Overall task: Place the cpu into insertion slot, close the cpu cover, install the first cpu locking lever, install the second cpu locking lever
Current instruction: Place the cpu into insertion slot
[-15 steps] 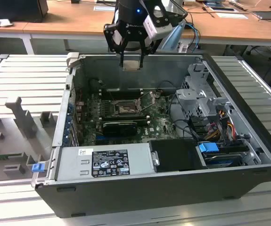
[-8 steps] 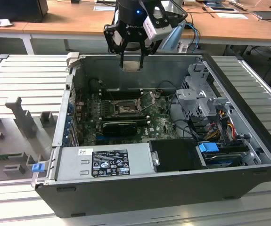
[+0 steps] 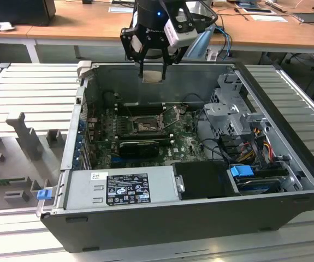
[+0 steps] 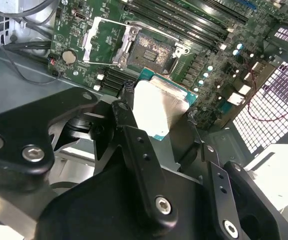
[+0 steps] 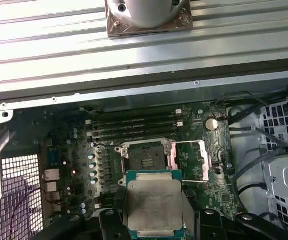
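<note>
1. The gripper [image 4: 160,106] is hanging high above the insertion slot [image 4: 154,50], up near the rim of the open computer case [image 3: 162,218]. Its fingers [image 4: 127,95] are pinching the cpu [image 5: 153,205] by two opposite edges and are closed only as far as the chip's width allows.
2. It is carrying the cpu flat, with the silvery face turned up toward the wrist. I take that to be so the underside is facing the slot's contact field squarely.
3. The cpu is sitting well clear above the insertion slot and is not touching it. In the first wrist view it is overlapping the slot's near edge, so it seems to be off to one side of the slot rather than centred over it. How far off, I cannot tell.
4. The cpu cover [image 5: 189,161] is lying swung open just beside the insertion slot. That is leaving the contact field bare, which the chip needs in order to go in.
5. The insertion slot is lying empty amid the green board [image 4: 78,30], so the placing is not yet done and the cover is not yet closed.
</note>
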Controlling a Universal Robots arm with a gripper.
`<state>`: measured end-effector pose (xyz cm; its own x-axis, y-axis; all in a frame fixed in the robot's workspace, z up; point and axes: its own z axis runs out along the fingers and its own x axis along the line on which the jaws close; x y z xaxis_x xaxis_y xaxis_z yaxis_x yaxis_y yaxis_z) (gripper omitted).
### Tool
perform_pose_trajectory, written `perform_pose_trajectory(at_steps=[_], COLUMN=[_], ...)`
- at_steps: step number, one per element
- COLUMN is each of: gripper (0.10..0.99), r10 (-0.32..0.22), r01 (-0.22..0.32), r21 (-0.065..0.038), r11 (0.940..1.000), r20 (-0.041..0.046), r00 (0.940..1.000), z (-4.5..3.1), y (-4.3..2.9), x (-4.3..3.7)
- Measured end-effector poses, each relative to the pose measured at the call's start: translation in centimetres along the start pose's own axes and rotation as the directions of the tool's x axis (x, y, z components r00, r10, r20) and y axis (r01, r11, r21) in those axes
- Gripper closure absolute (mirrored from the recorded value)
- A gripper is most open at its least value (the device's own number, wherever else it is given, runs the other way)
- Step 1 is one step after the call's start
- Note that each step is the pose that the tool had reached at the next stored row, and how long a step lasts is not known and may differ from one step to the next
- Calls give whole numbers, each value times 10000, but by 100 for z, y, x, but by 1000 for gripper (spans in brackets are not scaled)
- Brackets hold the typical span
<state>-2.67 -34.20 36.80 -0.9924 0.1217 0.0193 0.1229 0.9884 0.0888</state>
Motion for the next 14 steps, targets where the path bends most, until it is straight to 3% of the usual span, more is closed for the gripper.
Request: perform_pose_trajectory(at_steps=[14], gripper=[561], r10=[860], r01=[-860], r21=[-21], r11=[9963], r20=[75], r00=[9963], z=[0], y=[0], x=[0])
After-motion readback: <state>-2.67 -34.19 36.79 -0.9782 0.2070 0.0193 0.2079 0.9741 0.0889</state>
